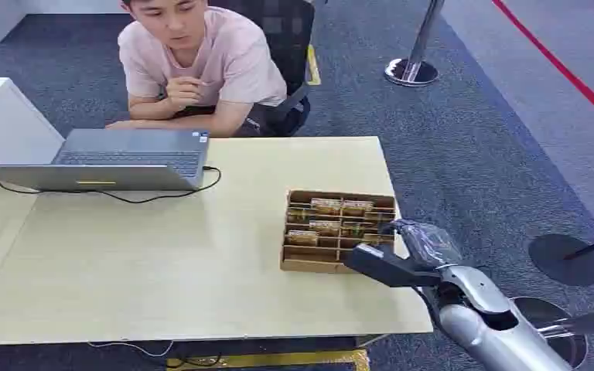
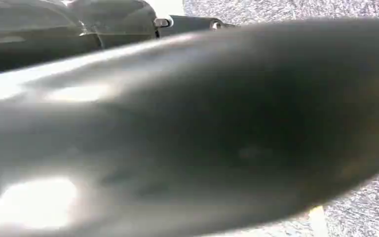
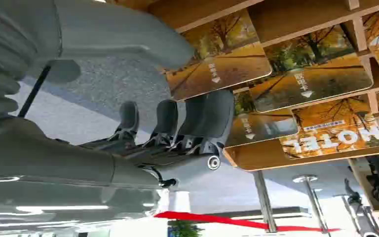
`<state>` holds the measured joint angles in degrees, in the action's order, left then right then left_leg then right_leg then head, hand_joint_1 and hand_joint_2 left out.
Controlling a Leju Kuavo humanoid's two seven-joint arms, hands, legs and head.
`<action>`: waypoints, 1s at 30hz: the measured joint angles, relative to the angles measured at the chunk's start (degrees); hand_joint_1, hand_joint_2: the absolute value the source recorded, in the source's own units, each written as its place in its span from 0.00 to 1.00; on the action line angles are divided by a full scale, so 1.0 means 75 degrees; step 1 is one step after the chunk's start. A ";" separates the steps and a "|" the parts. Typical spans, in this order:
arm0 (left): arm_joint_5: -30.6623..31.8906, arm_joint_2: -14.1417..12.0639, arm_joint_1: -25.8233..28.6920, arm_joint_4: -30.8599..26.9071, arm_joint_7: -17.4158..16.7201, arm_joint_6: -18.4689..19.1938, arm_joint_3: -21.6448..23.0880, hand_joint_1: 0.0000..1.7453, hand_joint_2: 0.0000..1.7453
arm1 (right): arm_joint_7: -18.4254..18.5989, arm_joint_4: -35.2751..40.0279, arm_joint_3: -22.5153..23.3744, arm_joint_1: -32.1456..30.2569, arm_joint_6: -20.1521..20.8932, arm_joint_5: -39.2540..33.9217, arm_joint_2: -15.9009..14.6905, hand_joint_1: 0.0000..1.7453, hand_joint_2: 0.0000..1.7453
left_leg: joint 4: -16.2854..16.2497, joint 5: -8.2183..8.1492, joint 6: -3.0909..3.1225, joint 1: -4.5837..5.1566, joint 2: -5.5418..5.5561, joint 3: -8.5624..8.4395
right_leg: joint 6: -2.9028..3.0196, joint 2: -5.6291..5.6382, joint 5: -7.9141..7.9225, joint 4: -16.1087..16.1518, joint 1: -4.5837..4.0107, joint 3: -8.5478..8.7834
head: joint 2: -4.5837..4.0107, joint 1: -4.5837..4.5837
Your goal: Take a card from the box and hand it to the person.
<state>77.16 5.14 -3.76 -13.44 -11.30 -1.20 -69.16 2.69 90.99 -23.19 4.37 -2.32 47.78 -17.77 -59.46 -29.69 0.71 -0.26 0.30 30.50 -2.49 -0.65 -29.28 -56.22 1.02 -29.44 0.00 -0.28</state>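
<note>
A shallow cardboard box (image 1: 313, 265) with rows of dividers sits near the right edge of the table, and autumn-tree cards (image 1: 326, 206) stand in its slots. My right hand (image 1: 399, 259) hovers at the box's near right corner, dark fingers stretched toward it. In the right wrist view the thumb and fingers (image 3: 205, 118) are apart with nothing between them, just short of the cards (image 3: 311, 81) in the box (image 3: 296, 15). A sliver of my left hand (image 2: 128, 17) shows behind a dark blur; its pose is unreadable. The person (image 1: 201, 62) sits across the table, arms resting on its far edge.
An open grey laptop (image 1: 124, 158) stands at the table's far left, its black cable (image 1: 131, 197) trailing over the tabletop (image 1: 162, 263). A stanchion base (image 1: 411, 72) is on the carpet beyond the table, and a red barrier belt runs at the far right.
</note>
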 joint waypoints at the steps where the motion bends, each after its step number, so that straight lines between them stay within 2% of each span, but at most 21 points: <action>1: 0.0000 0.0000 0.0000 0.0000 0.0000 0.0000 0.0000 0.00 0.00 | 0.0026 0.0000 -0.0003 0.0000 0.0012 0.0015 0.0006 0.55 1.00 | 0.0000 0.0000 0.0000 0.0000 0.0000 0.0000 | 0.0000 0.0000 0.0000 0.0000 0.0000 0.0000 | 0.0000 -0.0003; 10: 0.0003 0.0000 -0.0001 0.0000 0.0000 0.0000 0.0000 0.00 0.00 | 0.0093 0.0000 -0.0073 0.0000 0.0038 0.0120 0.0041 0.54 1.00 | 0.0000 0.0000 0.0000 0.0000 0.0000 0.0000 | 0.0000 0.0000 0.0000 0.0000 0.0000 0.0000 | 0.0000 0.0000; 11: 0.0003 0.0000 -0.0001 0.0000 -0.0003 0.0000 0.0000 0.00 1.00 | 0.0114 0.0000 -0.0085 0.0000 0.0041 0.0128 0.0044 0.54 1.00 | 0.0000 0.0000 0.0000 0.0000 0.0000 0.0000 | 0.0000 0.0000 0.0000 0.0000 0.0000 0.0000 | 0.0000 -0.0003; 20: 0.0000 0.0003 -0.0003 0.0000 0.0003 0.0000 0.0000 0.00 1.00 | 0.0178 -0.0003 -0.0108 0.0004 0.0067 0.0262 0.0128 0.57 1.00 | 0.0000 0.0000 0.0000 0.0000 0.0000 -0.0001 | 0.0000 0.0000 0.0000 0.0000 0.0000 0.0001 | 0.0000 -0.0003; 22: 0.0003 0.0003 -0.0003 0.0003 0.0029 0.0000 0.0000 0.00 1.00 | 0.0184 -0.0006 -0.0111 0.0004 0.0082 0.0265 0.0146 0.69 1.00 | 0.0000 0.0000 0.0000 0.0000 0.0000 0.0000 | 0.0000 0.0000 0.0000 0.0000 0.0000 0.0001 | 0.0000 0.0000; 25: 0.0000 0.0003 -0.0003 0.0018 0.0084 0.0000 0.0000 0.00 1.00 | 0.0198 -0.0023 -0.0117 0.0008 0.0102 0.0297 0.0181 0.77 1.00 | 0.0000 0.0001 0.0001 0.0000 0.0001 0.0000 | 0.0000 -0.0001 0.0000 0.0000 0.0000 0.0001 | 0.0000 -0.0003; 26: 0.0000 0.0003 -0.0003 0.0017 0.0090 -0.0003 0.0000 0.00 1.00 | 0.0201 -0.0023 -0.0120 0.0008 0.0105 0.0309 0.0187 0.74 1.00 | 0.0000 0.0001 0.0001 0.0000 0.0001 0.0001 | 0.0000 -0.0001 0.0000 0.0000 0.0000 0.0000 | 0.0000 -0.0003; 30: 0.0000 0.0003 -0.0004 0.0017 0.0093 -0.0017 0.0000 0.00 1.00 | 0.0198 -0.0023 -0.0146 0.0022 0.0125 0.0350 0.0224 0.74 1.00 | 0.0000 0.0001 0.0001 0.0000 0.0000 0.0001 | 0.0000 -0.0001 0.0000 0.0000 0.0000 0.0001 | 0.0000 -0.0003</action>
<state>77.15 5.16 -3.79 -13.31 -10.60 -1.33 -69.16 4.17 90.82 -24.28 4.53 -1.38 50.40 -16.09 -59.46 -29.69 0.72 -0.26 0.30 30.51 -2.48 -0.65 -29.28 -56.22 1.02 -29.43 0.00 -0.31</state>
